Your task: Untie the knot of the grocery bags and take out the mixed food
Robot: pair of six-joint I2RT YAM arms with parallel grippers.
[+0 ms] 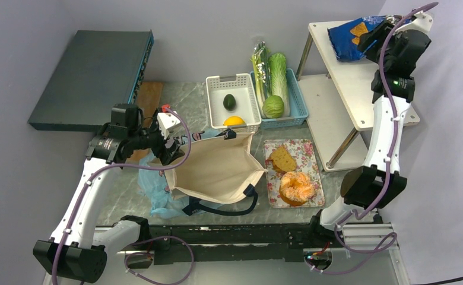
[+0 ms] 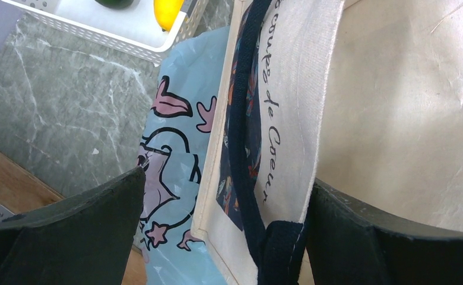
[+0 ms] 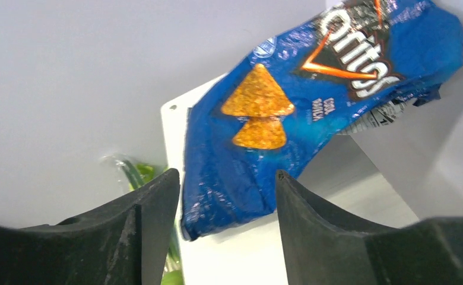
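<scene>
Left pincer (image 2: 224,178) gapes wide around the rim of the canvas tote (image 1: 217,169), light-blue bag (image 1: 155,189) poking out at its left; right pincer (image 3: 226,173) wide too, chip bag (image 3: 312,101) just ahead on the shelf (image 1: 360,89) off the far right corner of the counter (image 1: 184,104)

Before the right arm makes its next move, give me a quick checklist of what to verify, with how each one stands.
1. Right pincer open: ok, jaws spread either side of the chip bag.
2. Chip bag lying on the white shelf: ok.
3. Right pincer touching the chip bag: cannot tell.
4. Left pincer open: ok, jaws straddle the rim of the canvas tote.
5. Canvas tote emptied: cannot tell, inside only partly seen.
6. Knot on the light-blue plastic bag undone: cannot tell, the tote covers most of it.
</scene>
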